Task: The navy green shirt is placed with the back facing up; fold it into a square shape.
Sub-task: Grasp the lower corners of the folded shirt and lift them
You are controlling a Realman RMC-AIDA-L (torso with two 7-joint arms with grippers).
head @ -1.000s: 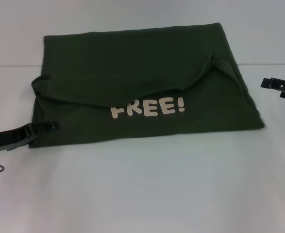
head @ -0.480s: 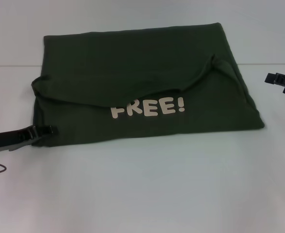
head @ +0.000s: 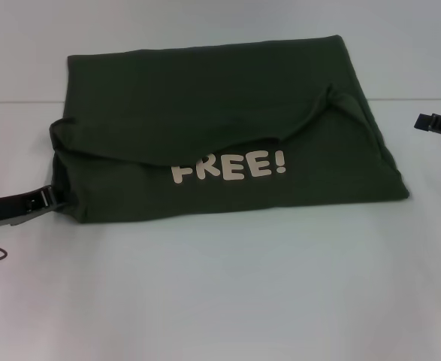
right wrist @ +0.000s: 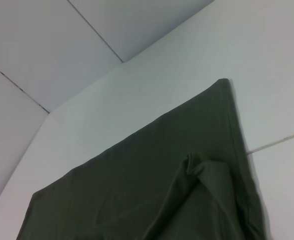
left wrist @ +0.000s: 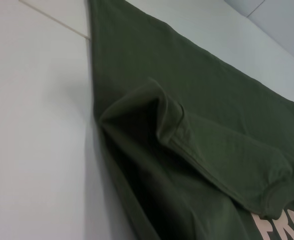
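The shirt [head: 220, 128] lies folded flat on the white tabletop [head: 220, 286], nearer the far edge than the near one, and it fills most of the middle. It is a wide dark green block. A top layer is folded down over the front, and its curved hem hides only the top of the F in the cream letters "FREE!" [head: 229, 167], so the word is still easy to read. A sleeve [head: 340, 101] sticks up as a small bump on the shirt's right side, and the cloth bunches in a fold at the left side too. In the left wrist view the shirt [left wrist: 197, 150] fills most of the picture, with a puffy sleeve fold in the middle and only the start of the letters showing at one corner. In the right wrist view the shirt [right wrist: 152, 185] is cut off, showing both far corners and a small crease. The left gripper [head: 49, 198] sits low at the shirt's near left corner, its tip right at the cloth edge. Its fingers are nearly closed, pinching the cloth. The right gripper [head: 438, 124] is off to the right, well apart from the shirt and cut off by the picture's side, so its fingers cannot be judged.
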